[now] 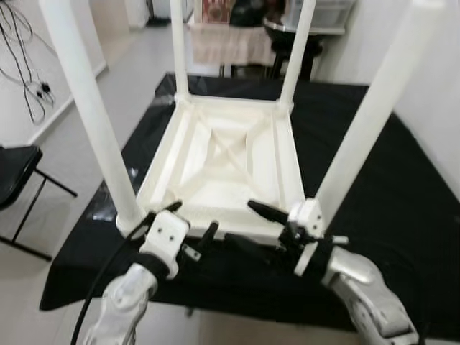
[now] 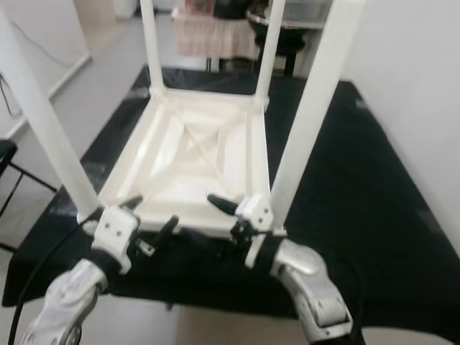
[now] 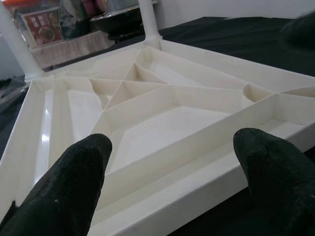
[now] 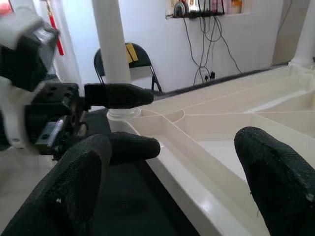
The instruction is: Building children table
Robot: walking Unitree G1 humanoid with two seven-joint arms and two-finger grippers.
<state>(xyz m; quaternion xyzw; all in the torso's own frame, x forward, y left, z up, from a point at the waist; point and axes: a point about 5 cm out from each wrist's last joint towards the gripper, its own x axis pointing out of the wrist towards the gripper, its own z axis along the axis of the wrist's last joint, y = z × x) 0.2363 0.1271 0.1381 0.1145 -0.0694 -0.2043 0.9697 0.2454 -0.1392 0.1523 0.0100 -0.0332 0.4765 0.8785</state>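
Nearest the camera, both silver arms are raised to the near rim of the table (image 1: 223, 154), which is laid upside down on a black cloth (image 1: 402, 208) with its four white legs standing up. The left gripper (image 1: 192, 224) is held at the near rim, beside the near left leg (image 1: 93, 115); its fingers (image 3: 74, 187) are spread wide, with one tip over the rim and the other just outside it, above the cloth. Nothing is gripped between them. The right gripper (image 1: 248, 224) is held at the same rim, close to the foot of the near right leg (image 1: 374, 108); its fingers (image 4: 275, 177) are likewise spread wide and hold nothing, with one reaching over the rim and the other below it, in front of the rim. The two grippers face each other along that edge, near but apart.

Beyond the rim, the ribbed underside of the table is seen, with diagonal ribs crossing at its middle. The two far legs (image 1: 180, 50) are seated in the far corners. Past the table, a folding chair (image 1: 18, 172) is seen to its left on the floor, and a dark stool (image 1: 295, 43) behind it.
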